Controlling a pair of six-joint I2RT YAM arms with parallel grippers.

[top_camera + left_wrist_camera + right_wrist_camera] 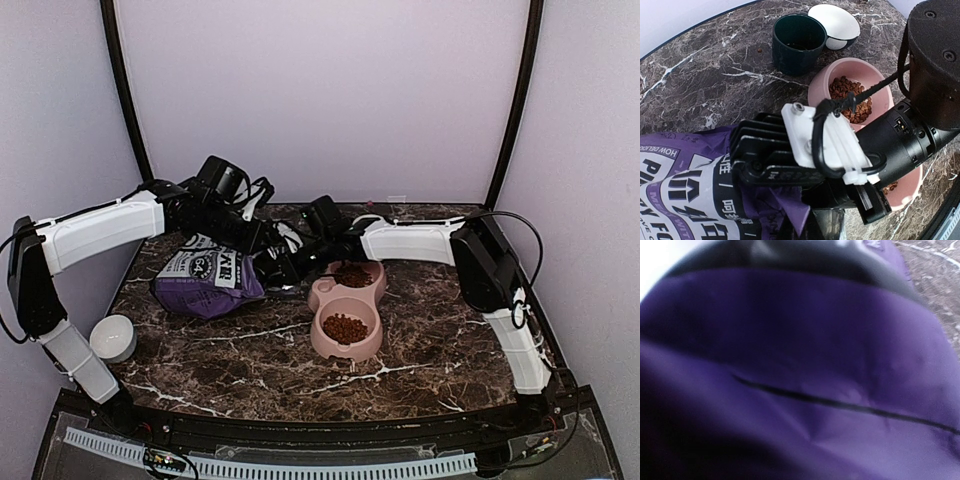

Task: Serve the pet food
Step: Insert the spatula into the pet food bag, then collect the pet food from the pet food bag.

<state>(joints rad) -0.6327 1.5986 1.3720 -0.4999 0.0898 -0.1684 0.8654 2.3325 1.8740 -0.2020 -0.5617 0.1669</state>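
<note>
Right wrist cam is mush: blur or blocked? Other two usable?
Right wrist: blocked and defocused, the purple bag nearly fills the frame at close range. Left wrist: sharp, kibble and bag print readable. Top external: even, soft light, no glare, fine detail small.

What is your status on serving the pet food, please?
Left gripper shut, right gripper shut on bag. Kibble in both halves of pink bowl. Dark cup close beside bowl.

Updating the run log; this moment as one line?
left gripper: shut, at bag | right gripper: at bag, grip unclear | pet food: in both pink bowl compartments
</note>
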